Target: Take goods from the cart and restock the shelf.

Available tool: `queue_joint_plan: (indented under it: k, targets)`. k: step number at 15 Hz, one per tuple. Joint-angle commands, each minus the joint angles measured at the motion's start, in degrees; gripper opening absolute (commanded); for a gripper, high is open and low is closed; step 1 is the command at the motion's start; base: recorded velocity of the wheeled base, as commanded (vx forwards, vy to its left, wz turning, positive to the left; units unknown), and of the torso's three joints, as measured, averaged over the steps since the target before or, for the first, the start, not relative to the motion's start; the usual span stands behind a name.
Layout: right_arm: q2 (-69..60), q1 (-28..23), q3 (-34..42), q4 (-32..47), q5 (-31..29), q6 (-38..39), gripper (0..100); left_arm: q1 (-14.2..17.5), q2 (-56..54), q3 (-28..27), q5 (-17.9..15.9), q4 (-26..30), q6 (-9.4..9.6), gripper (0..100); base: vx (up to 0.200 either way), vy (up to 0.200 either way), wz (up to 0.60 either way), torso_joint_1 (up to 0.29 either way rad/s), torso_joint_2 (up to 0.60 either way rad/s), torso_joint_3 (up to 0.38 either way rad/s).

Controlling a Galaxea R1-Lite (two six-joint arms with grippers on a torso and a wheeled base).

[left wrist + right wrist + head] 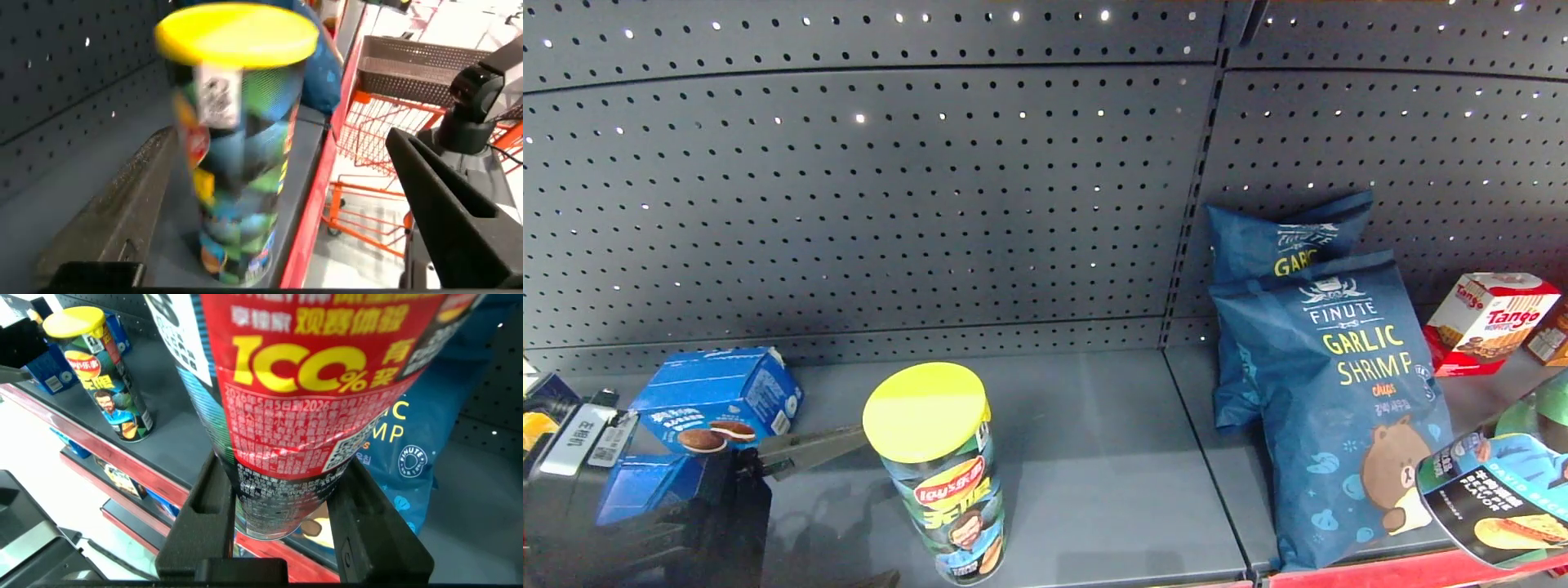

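Note:
A chips can (935,474) with a yellow lid stands upright near the shelf's (1094,457) front edge. My left gripper (278,139) is open, and the can (237,163) sits between its fingers (122,212), nearer one of them. My right gripper (286,514) is shut on a second chips can (302,416), red and black, held tilted at the shelf's front right (1494,498), just in front of the blue bags. In the right wrist view the yellow-lidded can (102,371) stands farther along the shelf.
Two blue cookie boxes (719,396) sit left of the standing can. Two blue garlic shrimp bags (1339,392) lean against the pegboard back, with a red-and-white wafer box (1490,322) beyond them. An orange cart (384,139) stands off the shelf's red edge.

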Motion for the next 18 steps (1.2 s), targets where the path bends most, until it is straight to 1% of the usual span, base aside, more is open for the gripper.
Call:
queue_joint_plan:
  k: [1, 5, 7, 8, 11, 13, 16, 18]
  targets:
    - [-0.40, -0.07, 0.22, 0.00, 0.01, -0.02, 0, 0.38, -2.32, 0.07, -0.09, 1.71, 0.05, 100, 0.000, 0.000, 0.00, 0.000, 0.00, 0.000]
    - [-0.49, 0.02, 0.40, 0.00, 0.01, -0.02, 0, 0.64, -2.67, 0.07, 0.00, 2.15, 0.05, 100, 0.000, 0.000, 0.00, 0.000, 0.00, 0.000]
    - [-0.40, 0.02, 0.66, -0.09, 0.01, -0.02, 0, 1.43, -0.03, -0.11, 0.09, 2.15, 0.40, 100, 0.000, 0.000, 0.00, 0.000, 0.00, 0.000]
    - [-0.40, 0.02, 0.75, -0.09, 0.01, -0.02, 0, 1.43, 1.64, -0.55, 0.09, 2.15, 1.02, 100, 0.000, 0.000, 0.00, 0.000, 0.00, 0.000]
    - [-0.40, 0.02, 0.84, -0.09, 0.01, -0.02, 0, 4.33, 8.23, -2.83, 0.17, 2.06, 4.80, 100, 0.000, 0.000, 0.00, 0.000, 0.00, 0.000]
    - [-0.49, 0.02, 0.84, -0.09, 0.01, 0.07, 0, 4.86, 11.31, -4.59, 0.17, 2.15, 5.77, 100, 0.000, 0.000, 0.00, 0.000, 0.00, 0.000]
    - [-0.40, 0.02, 0.75, -0.09, 0.01, 0.07, 0, 5.21, 12.71, -5.91, 0.17, 2.15, 5.77, 100, 0.000, 0.000, 0.00, 0.000, 0.00, 0.000]
    - [-0.31, 0.02, 0.84, -1.06, 0.01, 0.15, 0, 6.27, 13.59, -6.70, 0.17, 2.15, 5.77, 100, 0.000, 0.000, 0.00, 0.000, 0.00, 0.000]
